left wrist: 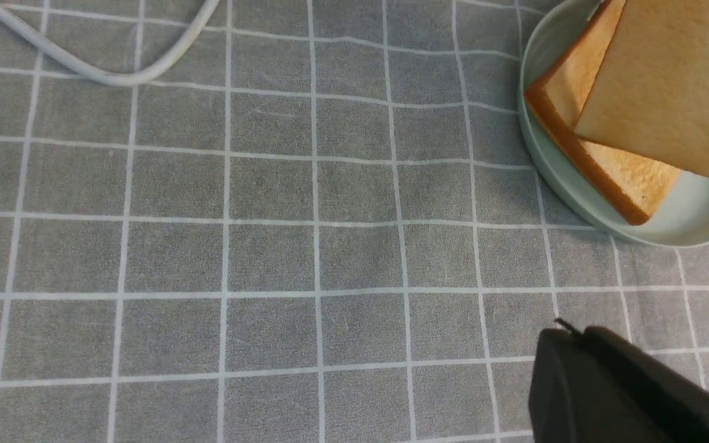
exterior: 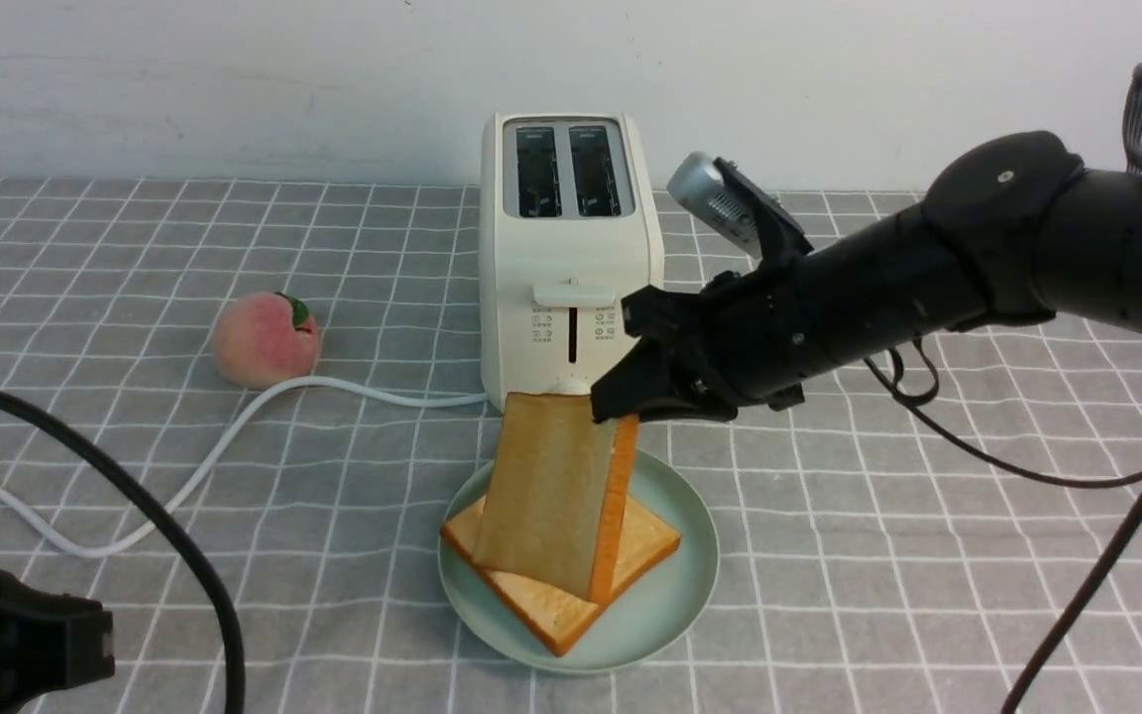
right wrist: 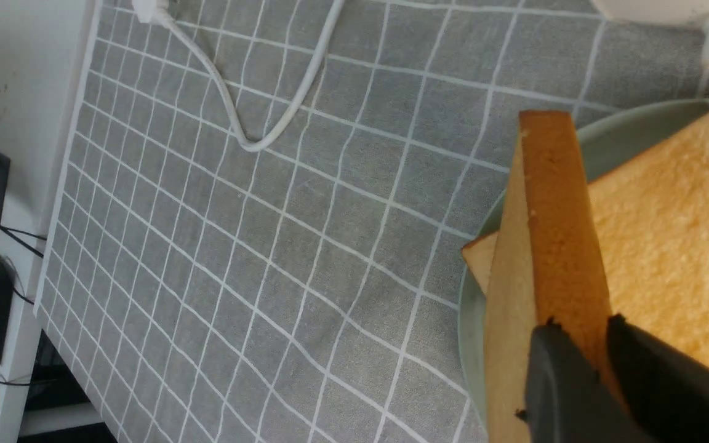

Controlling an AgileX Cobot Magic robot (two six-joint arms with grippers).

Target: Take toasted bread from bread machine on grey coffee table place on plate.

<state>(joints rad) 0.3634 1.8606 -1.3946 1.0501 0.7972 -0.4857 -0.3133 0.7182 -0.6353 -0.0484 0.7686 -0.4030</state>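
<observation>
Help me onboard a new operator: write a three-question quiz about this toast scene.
1. True or false: both slots of the bread machine are empty.
2. What is the right gripper clamped on? A) the peach B) a slice of toast C) the white cord
3. How many slices lie flat on the plate?
Key: 1 true; 2 B; 3 one.
</observation>
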